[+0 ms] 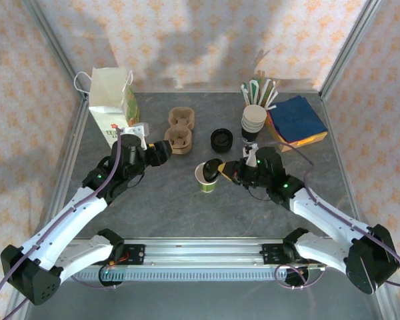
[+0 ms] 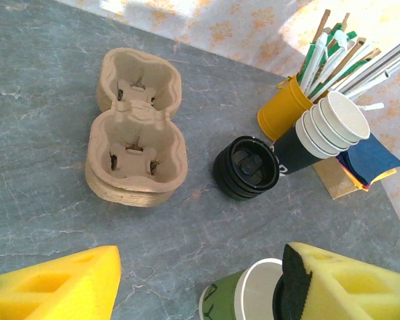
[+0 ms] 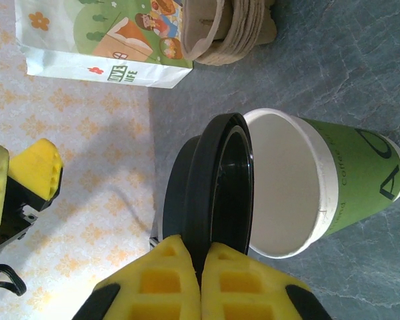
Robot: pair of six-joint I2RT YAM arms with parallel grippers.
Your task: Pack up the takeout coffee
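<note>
The takeout coffee cup [image 1: 205,180] stands upright mid-table, with a dark green wall, a cream rim and an open top. In the right wrist view the cup [image 3: 333,183] is beside a black round lid [image 3: 217,193]. My right gripper [image 3: 200,267] is shut on that lid's edge and holds it tilted against the cup's rim. From above, the right gripper [image 1: 221,172] sits just right of the cup. My left gripper [image 1: 165,151] hangs open to the cup's left. In its own view the left gripper [image 2: 187,290] holds nothing, and the cup [image 2: 243,303] is near its right finger.
A white paper bag [image 1: 112,107] stands at the back left. Brown pulp carriers [image 1: 181,130] lie beside it. Spare black lids [image 1: 221,139], a nested cup stack [image 1: 253,121], a yellow holder of straws [image 2: 283,110] and blue napkins [image 1: 297,119] are at the back right.
</note>
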